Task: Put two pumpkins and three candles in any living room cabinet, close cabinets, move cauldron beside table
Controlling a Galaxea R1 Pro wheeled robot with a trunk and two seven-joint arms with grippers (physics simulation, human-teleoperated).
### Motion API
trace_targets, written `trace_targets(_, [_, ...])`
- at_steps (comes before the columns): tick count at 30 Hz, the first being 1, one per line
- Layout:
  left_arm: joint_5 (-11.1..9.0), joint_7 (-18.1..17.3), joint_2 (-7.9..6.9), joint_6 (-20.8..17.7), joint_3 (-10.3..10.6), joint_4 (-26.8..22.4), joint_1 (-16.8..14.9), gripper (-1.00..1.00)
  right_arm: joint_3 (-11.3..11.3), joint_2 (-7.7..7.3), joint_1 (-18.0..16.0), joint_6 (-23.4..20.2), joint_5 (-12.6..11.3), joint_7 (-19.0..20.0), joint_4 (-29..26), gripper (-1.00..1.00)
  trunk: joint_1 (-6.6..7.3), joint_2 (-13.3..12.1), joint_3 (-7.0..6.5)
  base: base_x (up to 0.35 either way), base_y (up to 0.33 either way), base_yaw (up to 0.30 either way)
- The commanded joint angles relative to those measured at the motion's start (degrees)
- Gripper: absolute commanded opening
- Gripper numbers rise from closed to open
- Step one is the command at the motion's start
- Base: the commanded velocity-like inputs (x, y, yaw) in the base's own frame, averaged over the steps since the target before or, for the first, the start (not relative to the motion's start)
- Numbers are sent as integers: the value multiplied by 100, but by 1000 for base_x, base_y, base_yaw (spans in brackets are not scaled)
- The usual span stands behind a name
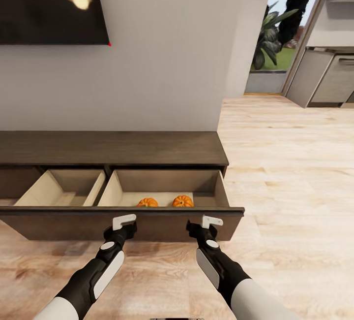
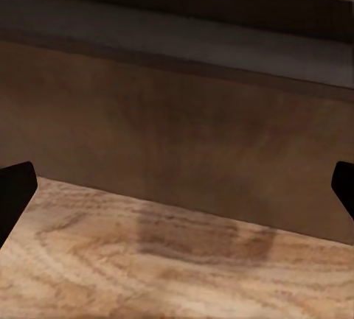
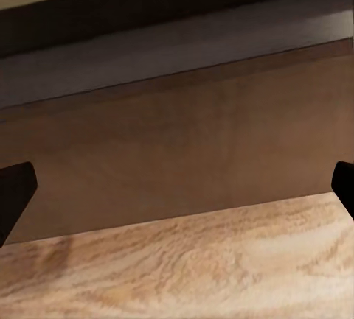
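Observation:
The long low dark-brown cabinet [image 1: 113, 147] stands against the wall with its wide drawer pulled out. Two orange pumpkins [image 1: 147, 203] [image 1: 183, 201] lie side by side at the front of the drawer's right compartment. The left compartment [image 1: 59, 189] shows bare pale wood. My left gripper [image 1: 124, 221] and right gripper [image 1: 211, 221] are held close in front of the drawer front [image 1: 162, 226], both open with nothing between the fingers. Each wrist view looks at that front [image 2: 192, 142] [image 3: 184, 157] just above the floor. The candles, the cauldron and the table are out of view.
A dark TV screen [image 1: 49, 5] hangs on the wall above the cabinet. Wooden floor [image 1: 295, 172] stretches to the right of the cabinet, toward a doorway with plants [image 1: 270, 39] and grey kitchen units [image 1: 324, 79].

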State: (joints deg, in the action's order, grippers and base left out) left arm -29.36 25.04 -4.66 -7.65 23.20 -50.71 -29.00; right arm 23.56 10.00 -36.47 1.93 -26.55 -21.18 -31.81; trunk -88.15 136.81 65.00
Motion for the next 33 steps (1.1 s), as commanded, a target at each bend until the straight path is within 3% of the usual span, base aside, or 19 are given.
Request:
trace_targets(1, [1, 0, 0, 0, 0, 0, 0, 100, 0, 0, 0, 0, 1, 0, 0, 100, -22, 42, 18, 2, 0, 0])
trace_targets(7, [1, 1, 0, -7, 0, 0, 0, 100, 7, 0, 0, 0, 1, 1, 0, 100, -154, 282, 126, 0, 0, 0])
trace_targets(16, [2, 1, 0, -4, 0, 0, 0, 100, -4, 0, 0, 0, 1, 1, 0, 100, -154, 282, 126, 8, 0, 0])
trace_targets(33, [1, 10, 0, -10, -7, 0, -1, 100, -9, 0, 0, 5, 1, 1, 0, 100, -154, 282, 126, 161, 0, 0])
